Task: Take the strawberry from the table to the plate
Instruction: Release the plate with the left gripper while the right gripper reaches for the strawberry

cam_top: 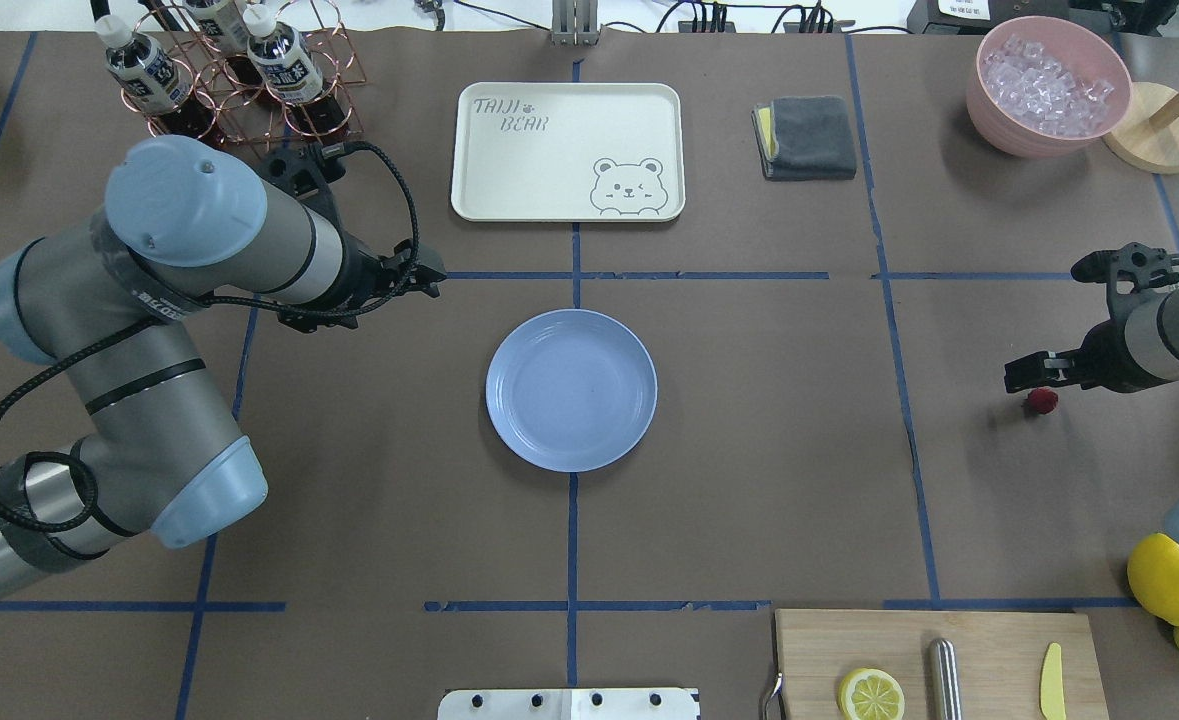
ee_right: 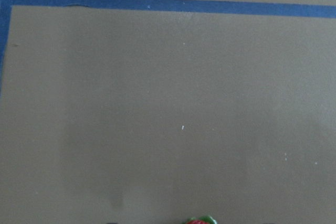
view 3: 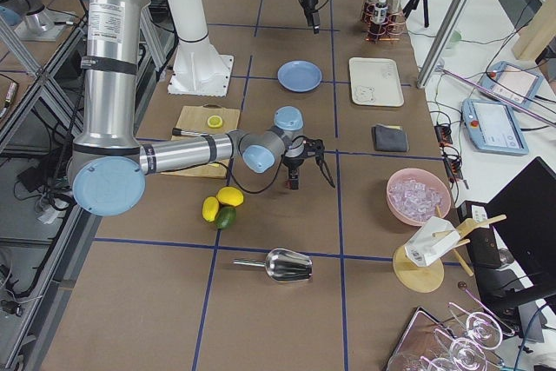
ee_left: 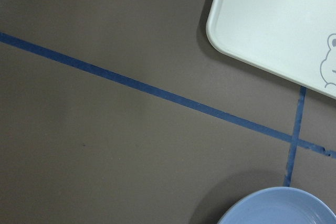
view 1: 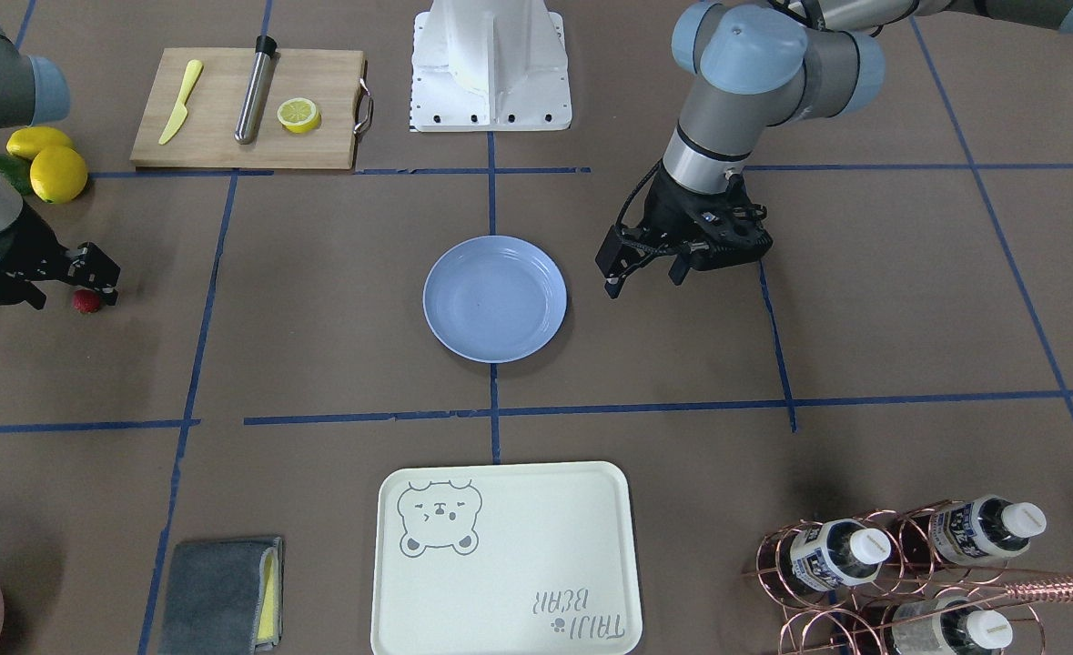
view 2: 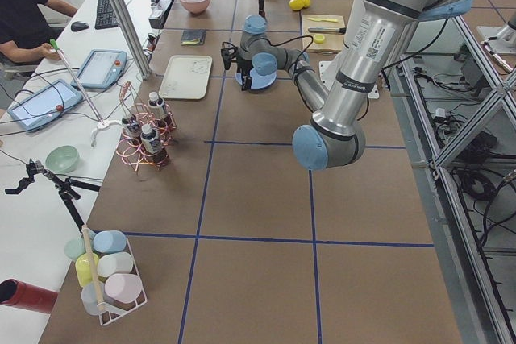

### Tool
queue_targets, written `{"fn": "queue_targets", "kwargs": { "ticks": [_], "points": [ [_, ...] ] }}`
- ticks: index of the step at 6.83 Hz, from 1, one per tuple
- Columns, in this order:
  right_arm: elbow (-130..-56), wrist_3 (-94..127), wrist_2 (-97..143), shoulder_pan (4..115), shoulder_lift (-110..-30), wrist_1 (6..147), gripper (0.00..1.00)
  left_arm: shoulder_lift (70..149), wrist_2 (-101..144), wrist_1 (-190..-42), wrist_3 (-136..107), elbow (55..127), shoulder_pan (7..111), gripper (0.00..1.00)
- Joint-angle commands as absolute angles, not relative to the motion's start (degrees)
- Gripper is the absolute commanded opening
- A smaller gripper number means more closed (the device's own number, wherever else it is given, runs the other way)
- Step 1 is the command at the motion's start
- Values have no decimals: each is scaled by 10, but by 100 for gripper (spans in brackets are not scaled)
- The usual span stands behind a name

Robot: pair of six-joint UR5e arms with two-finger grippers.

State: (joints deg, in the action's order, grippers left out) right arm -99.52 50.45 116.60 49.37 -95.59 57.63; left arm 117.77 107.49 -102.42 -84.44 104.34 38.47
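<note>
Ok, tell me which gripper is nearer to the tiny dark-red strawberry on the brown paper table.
Right. The right gripper hovers right at the strawberry, jaws apart; the left gripper hangs to the left of the round pale blue plastic plate.

Your table is a brown paper-like sheet crossed by blue tape lines. Take the pale blue plate as your mark: it sits near the middle, over one tape line. Straight beyond the plate, away from the robot, lies the cream bear tray. Beyond the plate and to the robot's right you have a folded grey cloth, and farther right a pink bowl of ice. Beyond the plate to the left stands a copper wire rack of bottles. Well right of the plate the strawberry lies on bare paper. Nearer the robot than the plate, to the right, you have the wooden cutting board and, farther right still, the lemons.
</note>
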Motion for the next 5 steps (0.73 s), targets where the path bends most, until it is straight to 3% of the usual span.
{"fn": "queue_targets", "kwargs": {
  "ticks": [1,3,4,5],
  "points": [
    [-990,504,1166,487,-957,577,83,1172,1075,-1024,-823,1046,396,100],
    [-989,503,1170,488,-960,579,69,1172,1075,-1023,-822,1046,400,100],
    [-990,503,1172,488,-961,579,53,1172,1075,-1023,-823,1047,400,100],
    [-988,503,1172,487,-961,579,26,1172,1075,-1023,-822,1047,403,100]
  ]
}}
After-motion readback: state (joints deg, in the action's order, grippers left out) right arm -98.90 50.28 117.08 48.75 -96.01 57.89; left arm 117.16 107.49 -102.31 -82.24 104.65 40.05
